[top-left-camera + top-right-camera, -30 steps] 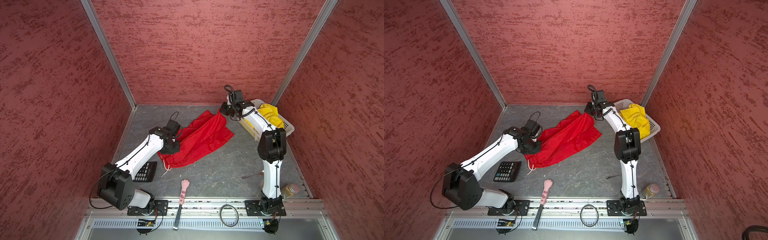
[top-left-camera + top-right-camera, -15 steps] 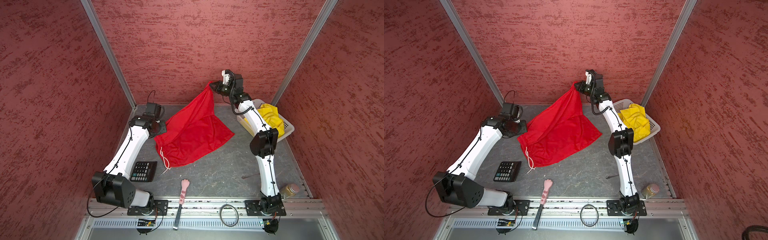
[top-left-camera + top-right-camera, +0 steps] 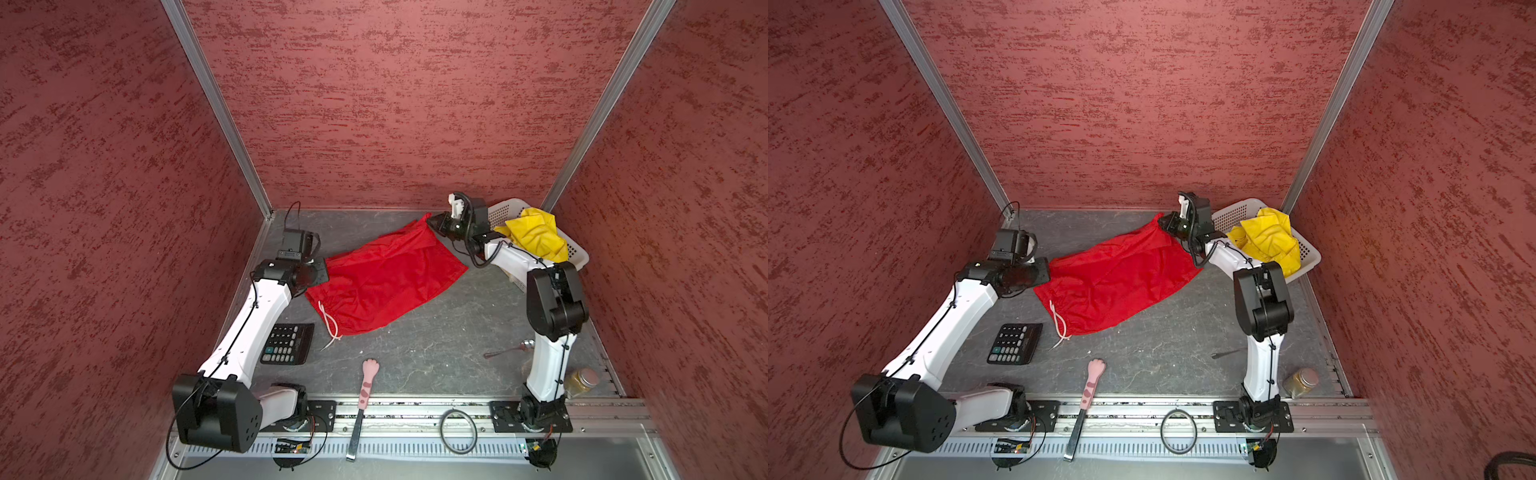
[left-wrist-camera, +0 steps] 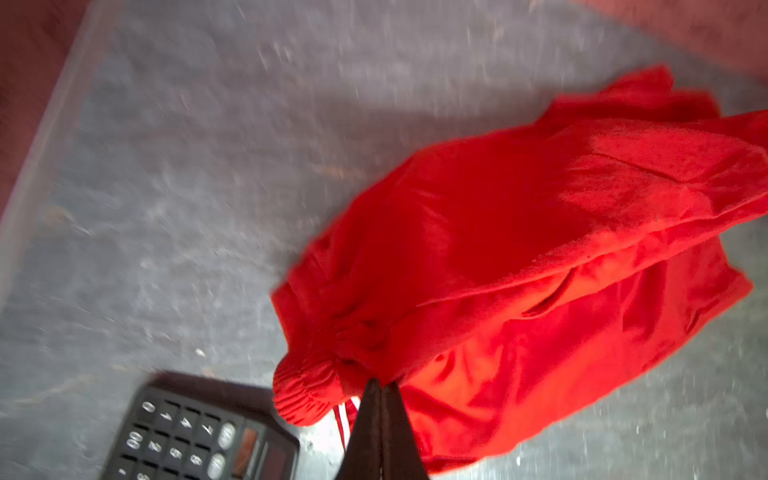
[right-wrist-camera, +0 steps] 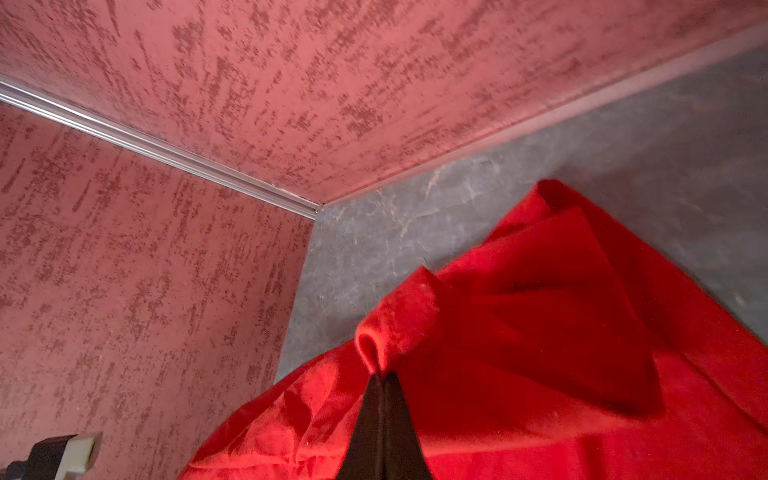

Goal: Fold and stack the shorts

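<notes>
shorts [image 3: 386, 282] of thin matt red cloth; basket [image 3: 578, 252] of perforated plastic; tabletop [image 3: 436, 345] perhaps matt stone.

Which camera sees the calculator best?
A top view: the whole calculator shows sharply there, keys and all. The left wrist view catches only part of it, blurred and cut off at the picture's edge. The right wrist view misses it entirely.
</notes>
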